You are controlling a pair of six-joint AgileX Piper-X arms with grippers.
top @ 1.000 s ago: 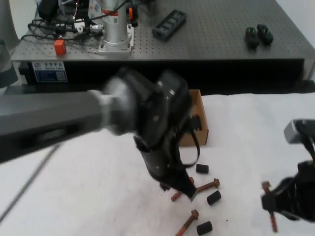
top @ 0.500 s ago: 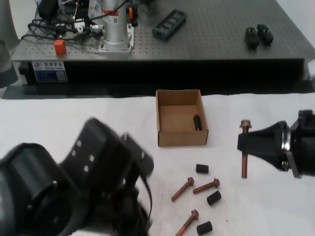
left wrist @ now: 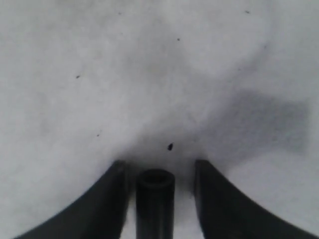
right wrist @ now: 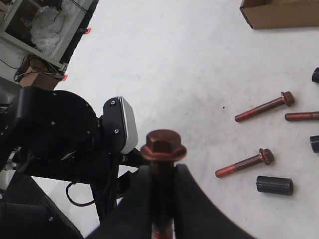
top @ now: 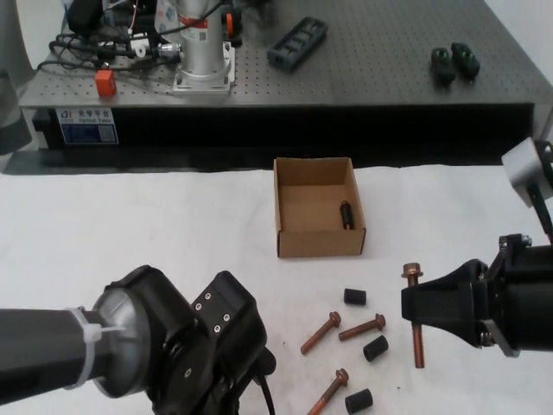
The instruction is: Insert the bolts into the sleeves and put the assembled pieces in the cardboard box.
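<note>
looking down from the high view, we see the right gripper (top: pixel 413 311) clamped on an upright bolt (top: pixel 418 341) (head up), near the cardboard box (top: pixel 320 244). in the left wrist view, our left gripper (left wrist: pixel 155 169) is open around a black sleeve (left wrist: pixel 155 201). the right wrist view shows loose bolts (right wrist: pixel 264 107) on white cloth (right wrist: pixel 199 74).

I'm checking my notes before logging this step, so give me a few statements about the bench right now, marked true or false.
The right tool holds a bolt. True.
The cardboard box is empty. False: one dark piece lies inside.
Three loose bolts lie on the white cloth. True.
The left tool holds a bolt. False: it is open around a black sleeve.
</note>
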